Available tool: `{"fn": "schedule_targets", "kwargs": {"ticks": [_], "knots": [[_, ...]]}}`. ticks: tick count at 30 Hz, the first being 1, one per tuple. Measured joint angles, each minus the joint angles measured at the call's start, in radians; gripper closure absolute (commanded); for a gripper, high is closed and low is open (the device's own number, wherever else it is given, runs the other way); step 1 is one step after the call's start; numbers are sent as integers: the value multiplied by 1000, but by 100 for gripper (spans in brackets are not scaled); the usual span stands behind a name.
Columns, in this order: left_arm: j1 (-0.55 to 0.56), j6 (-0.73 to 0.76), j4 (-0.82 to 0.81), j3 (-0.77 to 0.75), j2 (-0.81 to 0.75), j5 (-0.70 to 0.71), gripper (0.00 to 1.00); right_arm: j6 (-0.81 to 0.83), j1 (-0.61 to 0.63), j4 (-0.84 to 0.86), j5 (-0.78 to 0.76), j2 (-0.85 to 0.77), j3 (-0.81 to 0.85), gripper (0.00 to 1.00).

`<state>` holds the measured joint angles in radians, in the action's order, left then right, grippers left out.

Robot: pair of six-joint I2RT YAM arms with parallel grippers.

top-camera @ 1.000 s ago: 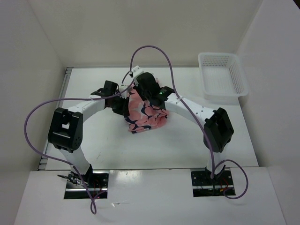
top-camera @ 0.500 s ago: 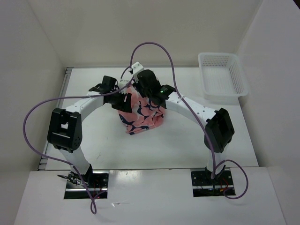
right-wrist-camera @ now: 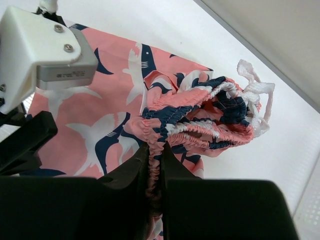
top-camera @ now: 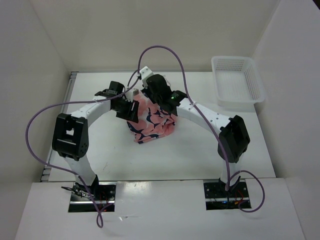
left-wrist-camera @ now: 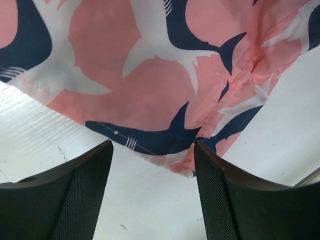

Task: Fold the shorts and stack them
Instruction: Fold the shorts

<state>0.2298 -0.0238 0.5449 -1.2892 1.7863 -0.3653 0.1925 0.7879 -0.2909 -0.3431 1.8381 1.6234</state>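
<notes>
Shorts hang by the waist from the raised right pincer, their lower end resting near the middle of the worktop, toward its far side, between the two arms. The right pincer is clenched on the gathered waistband, several layers of elastic pinched together, with the white drawstring spilling loose beside it. As I read it, that hold serves to pin the waist end so the gathered layers do not spring apart.

The left pincer stands released, its jaws wide with only bare surface between them. The hem lies flat just beyond its fingertips, touching neither. The leg end seems to rest on its own weight, which suits a fold that needs no second hold.

The worktop is white and matt, with faint scuffs and a fine grain in the close view — smooth enough, I judge, for thin fabric to slide rather than grip. Plain white walls box it in on three sides. A white mesh basket stands at the far right corner, well apart from the shorts.
</notes>
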Motion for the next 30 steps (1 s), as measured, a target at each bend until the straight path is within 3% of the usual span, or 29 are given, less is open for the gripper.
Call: {"fn": "schedule_targets", "kwargs": {"ticks": [11, 15, 22, 26, 30], "knots": [[-171, 1, 22, -2, -16, -72, 25, 14, 0, -1, -4, 0, 0, 100], [-176, 1, 11, 6, -7, -95, 28, 10, 2, -2, 14, 0, 0, 100], [-164, -6, -11, -27, 177, -128, 32, 61, 46, -30, 127, 1, 0, 100], [-166, -2, -32, -71, 193, -90, 39, 98, 72, -42, 213, 11, 0, 100], [-166, -2, -55, -83, 220, -69, 57, 135, 90, -50, 257, 53, 16, 100]]}}
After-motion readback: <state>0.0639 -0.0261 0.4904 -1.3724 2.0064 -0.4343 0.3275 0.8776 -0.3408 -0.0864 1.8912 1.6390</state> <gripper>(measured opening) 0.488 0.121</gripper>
